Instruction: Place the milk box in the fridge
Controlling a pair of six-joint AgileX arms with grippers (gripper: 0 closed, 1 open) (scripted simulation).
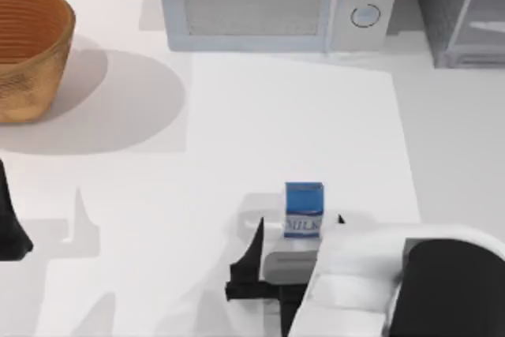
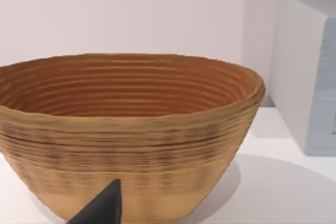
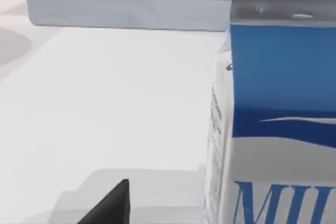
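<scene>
The milk box (image 1: 304,209) stands upright on the white table near the front, right of centre, blue on top with a white band reading "MILK". My right gripper (image 1: 299,222) is open, its dark fingertips (image 1: 256,234) standing on either side of the carton's near part. Up close in the right wrist view the milk box (image 3: 278,119) looms large, with one fingertip (image 3: 110,203) apart from it. The fridge (image 1: 465,13), dark grey with a pale door panel, sits at the back right corner. My left gripper (image 1: 9,230) is parked at the left edge, open.
A light grey microwave (image 1: 268,5) with two round dials stands at the back centre, left of the fridge. A woven basket (image 1: 28,49) sits at the back left, and the basket (image 2: 126,135) looms before the left fingertip (image 2: 105,208).
</scene>
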